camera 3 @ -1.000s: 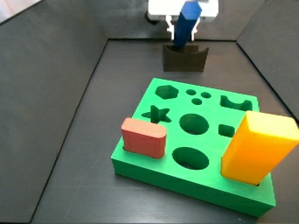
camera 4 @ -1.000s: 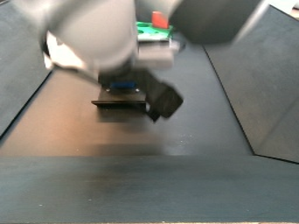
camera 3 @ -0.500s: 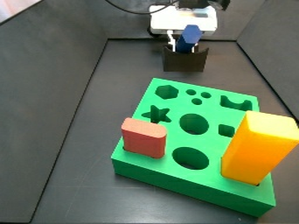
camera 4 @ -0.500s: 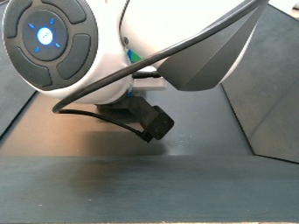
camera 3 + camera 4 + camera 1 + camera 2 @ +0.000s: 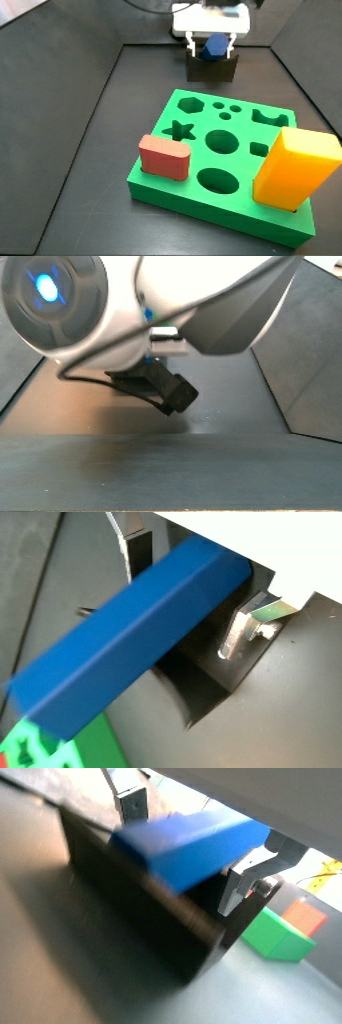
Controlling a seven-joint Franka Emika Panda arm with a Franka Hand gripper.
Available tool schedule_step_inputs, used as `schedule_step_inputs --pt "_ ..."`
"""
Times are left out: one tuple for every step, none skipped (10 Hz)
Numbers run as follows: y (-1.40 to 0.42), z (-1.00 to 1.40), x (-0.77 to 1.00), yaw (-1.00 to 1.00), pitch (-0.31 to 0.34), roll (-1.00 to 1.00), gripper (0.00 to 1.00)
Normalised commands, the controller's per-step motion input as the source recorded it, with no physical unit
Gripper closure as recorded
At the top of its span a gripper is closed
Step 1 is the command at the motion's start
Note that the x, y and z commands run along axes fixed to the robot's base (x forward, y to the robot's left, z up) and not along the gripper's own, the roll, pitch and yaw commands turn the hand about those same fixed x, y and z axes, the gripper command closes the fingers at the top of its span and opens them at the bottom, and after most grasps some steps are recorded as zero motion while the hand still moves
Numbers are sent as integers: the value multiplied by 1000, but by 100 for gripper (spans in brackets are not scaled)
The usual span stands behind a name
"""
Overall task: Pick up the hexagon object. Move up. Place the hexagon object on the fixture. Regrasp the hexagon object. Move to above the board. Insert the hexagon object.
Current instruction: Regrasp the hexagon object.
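Note:
The hexagon object [image 5: 134, 632] is a blue rod lying slanted between the silver fingers in both wrist views, also [image 5: 187, 848]. My gripper [image 5: 187, 602] is open around it and sits low over the dark fixture [image 5: 127, 908]. In a side view the gripper [image 5: 211, 50] hangs at the far end of the floor, right on top of the fixture [image 5: 211, 69], with a sliver of the blue hexagon object [image 5: 211, 42] showing between the fingers. The green board [image 5: 201, 205] lies nearer, with its hexagon hole [image 5: 193, 103] at its far corner.
A red block [image 5: 164, 157] and a tall yellow block [image 5: 294, 168] stand on the board's near side. Dark walls enclose the floor. In a side view the arm's white body [image 5: 80, 316] fills the frame and hides the fixture and board.
The gripper has come down with the blue rod from above the fixture until it sits on the fixture's top. The board and its blocks have not moved.

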Motion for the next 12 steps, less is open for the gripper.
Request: schedule_step_inputs --pt "-2 1000 -23 19 -5 -14 0" --pt "-6 1000 -26 24 -2 4 0" --pt "-5 1000 -37 27 11 31 0" --pt "-3 863 -41 26 26 37 0" --pt "2 628 -34 20 50 43 0" --pt "2 504 -29 17 60 48 0" --pt "2 260 -28 4 78 51 0" --pt "-1000 929 6 15 64 1000 0" --pt "-1000 894 8 14 61 1000 0" --pt "-1000 885 -10 13 55 1000 0" --pt "-1000 843 -47 12 44 1000 0" --pt "-1000 786 -57 11 39 1000 0"
